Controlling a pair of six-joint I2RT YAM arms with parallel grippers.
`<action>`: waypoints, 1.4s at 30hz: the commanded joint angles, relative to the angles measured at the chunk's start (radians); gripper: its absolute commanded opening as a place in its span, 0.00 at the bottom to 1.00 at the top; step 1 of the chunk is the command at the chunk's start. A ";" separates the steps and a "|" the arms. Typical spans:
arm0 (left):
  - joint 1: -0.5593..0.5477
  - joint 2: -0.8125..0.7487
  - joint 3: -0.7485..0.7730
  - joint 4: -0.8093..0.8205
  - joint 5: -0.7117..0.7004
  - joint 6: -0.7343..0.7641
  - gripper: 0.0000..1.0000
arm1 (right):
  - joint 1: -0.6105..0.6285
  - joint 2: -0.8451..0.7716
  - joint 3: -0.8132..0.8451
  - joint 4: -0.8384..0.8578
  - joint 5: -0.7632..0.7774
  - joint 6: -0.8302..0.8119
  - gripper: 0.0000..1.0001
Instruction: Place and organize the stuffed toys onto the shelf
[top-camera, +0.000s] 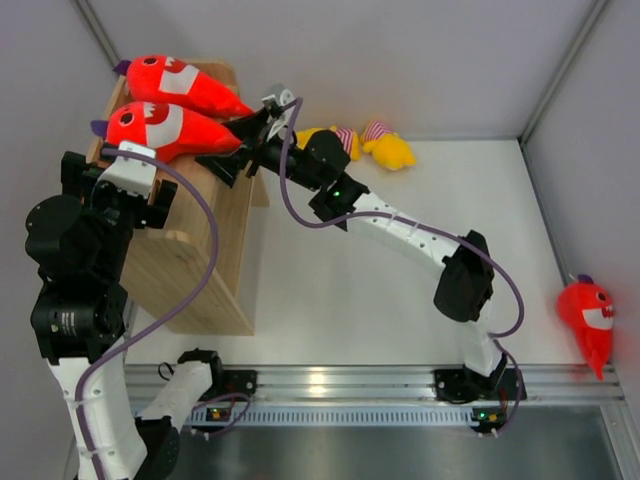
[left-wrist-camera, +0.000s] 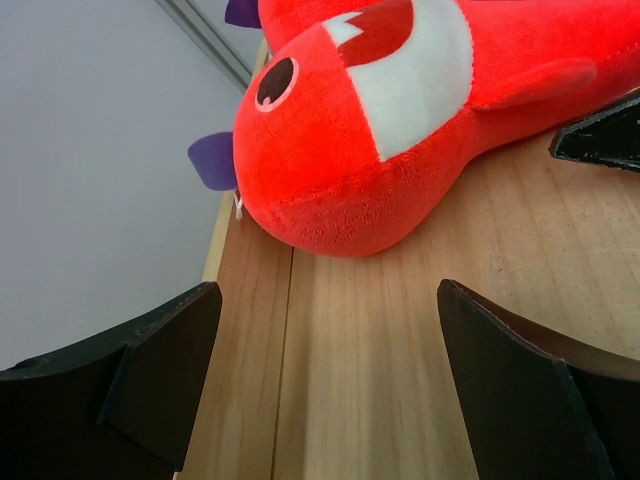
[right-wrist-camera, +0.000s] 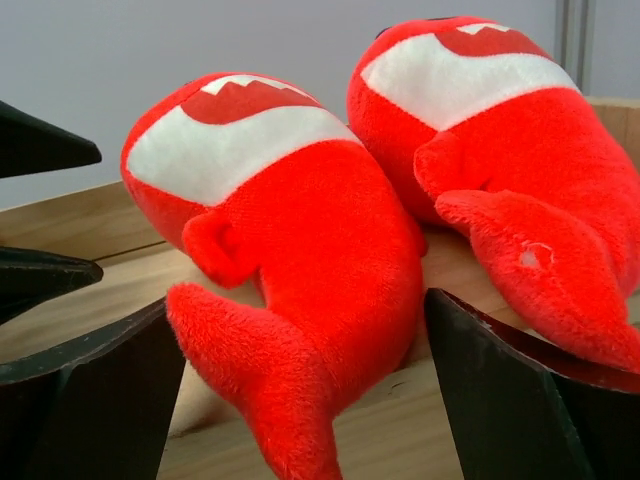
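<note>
Since two red sharks lie side by side along the tray top of the shelf (top-camera: 200, 275), heads to the left and tails toward the open table (top-camera: 340, 290), both arms seem to be flanking a finished placement rather than carrying anything; the left gripper (left-wrist-camera: 330, 300) stands spread just short of the snout of the nearer shark (top-camera: 165, 128), with only bare wood between its fingers; the right gripper (right-wrist-camera: 305, 320) is spread wide at the other end, and that shark's tail lies loose between the fingers, unpinched; the farther shark (top-camera: 185, 85) rests touching its neighbour, which I judge keeps the row compact and spares tray room nearer the arms; a third shark (top-camera: 590, 320) lies well apart at the table's right edge, and two yellow toys (top-camera: 390, 148) sit on the table beyond the right arm, not yet shelved.
</note>
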 joint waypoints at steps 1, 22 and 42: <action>-0.004 -0.002 0.046 -0.023 0.025 -0.044 0.95 | -0.007 -0.098 -0.014 -0.133 -0.032 -0.048 0.99; -0.004 0.020 0.075 -0.023 0.010 -0.071 0.96 | -0.017 -0.694 -0.328 -0.762 0.328 -0.316 0.99; -0.065 0.031 0.110 -0.048 0.025 -0.097 0.96 | -1.198 -0.992 -1.195 -0.968 1.324 0.510 0.99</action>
